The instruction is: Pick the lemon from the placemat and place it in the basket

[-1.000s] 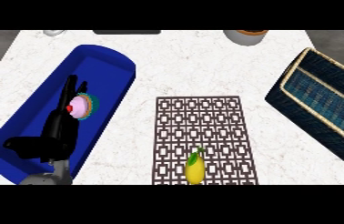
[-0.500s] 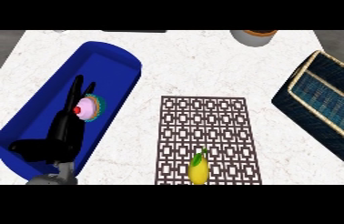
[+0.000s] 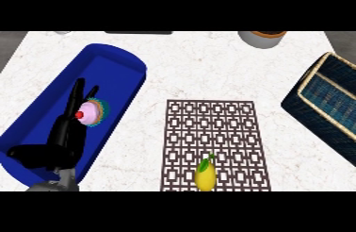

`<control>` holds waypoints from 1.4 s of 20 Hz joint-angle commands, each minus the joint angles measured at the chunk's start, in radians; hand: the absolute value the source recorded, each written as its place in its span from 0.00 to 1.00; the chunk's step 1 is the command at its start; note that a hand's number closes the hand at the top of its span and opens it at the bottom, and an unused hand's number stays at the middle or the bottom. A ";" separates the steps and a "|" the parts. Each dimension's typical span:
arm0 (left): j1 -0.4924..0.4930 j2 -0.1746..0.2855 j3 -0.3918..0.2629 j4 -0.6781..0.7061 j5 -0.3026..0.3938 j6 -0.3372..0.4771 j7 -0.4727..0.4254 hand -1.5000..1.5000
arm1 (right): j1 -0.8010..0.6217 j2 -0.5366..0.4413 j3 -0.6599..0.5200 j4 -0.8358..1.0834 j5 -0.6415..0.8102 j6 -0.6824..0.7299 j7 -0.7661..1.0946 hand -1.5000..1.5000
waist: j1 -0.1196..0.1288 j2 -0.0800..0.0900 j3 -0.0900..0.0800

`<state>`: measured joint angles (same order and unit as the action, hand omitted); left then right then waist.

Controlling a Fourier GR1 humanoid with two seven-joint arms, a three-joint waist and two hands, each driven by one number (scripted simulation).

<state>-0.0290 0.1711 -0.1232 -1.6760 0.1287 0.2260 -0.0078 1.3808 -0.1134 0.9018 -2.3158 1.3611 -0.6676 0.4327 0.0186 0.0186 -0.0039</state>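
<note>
A yellow lemon (image 3: 206, 176) with a green leaf lies near the front edge of the brown lattice placemat (image 3: 212, 132). The dark blue woven basket (image 3: 327, 106) with a tan rim stands at the right edge of the counter. My left hand (image 3: 61, 136) shows at the lower left, fingers straight and pointing up, over the blue tray (image 3: 104, 70); it is open and holds nothing. The lemon is far to its right. My right hand does not show.
A long blue tray at the left holds a pink cupcake (image 3: 90, 112) just beside my left hand's fingers. A tan-rimmed bowl (image 3: 262, 37) sits at the back right. The white marble counter (image 3: 201, 66) runs between tray, placemat and basket.
The whole view has shifted: the tray, placemat and basket sit a little further right in the picture. My left hand stays over the tray, fingers still straight.
</note>
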 commanded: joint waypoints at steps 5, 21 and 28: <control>-0.036 -0.009 0.012 0.029 -0.017 0.016 -0.003 0.50 | -0.160 0.107 0.173 0.036 0.070 0.036 0.195 0.00 | -0.015 -0.003 0.001; -0.005 -0.018 0.007 0.017 -0.011 -0.005 -0.010 0.50 | -0.597 0.106 0.050 0.172 0.093 0.047 0.566 0.00 | -0.011 -0.007 0.002; -0.047 0.010 0.049 0.020 0.021 -0.030 0.039 0.50 | -0.761 0.105 -0.002 0.206 0.042 0.080 0.686 0.00 | -0.013 -0.010 0.003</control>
<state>-0.0325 0.1651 -0.1033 -1.6712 0.1233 0.2157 0.0021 0.7541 -0.1504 0.9174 -2.1797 1.3997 -0.5767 0.9925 0.0092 0.0096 -0.0011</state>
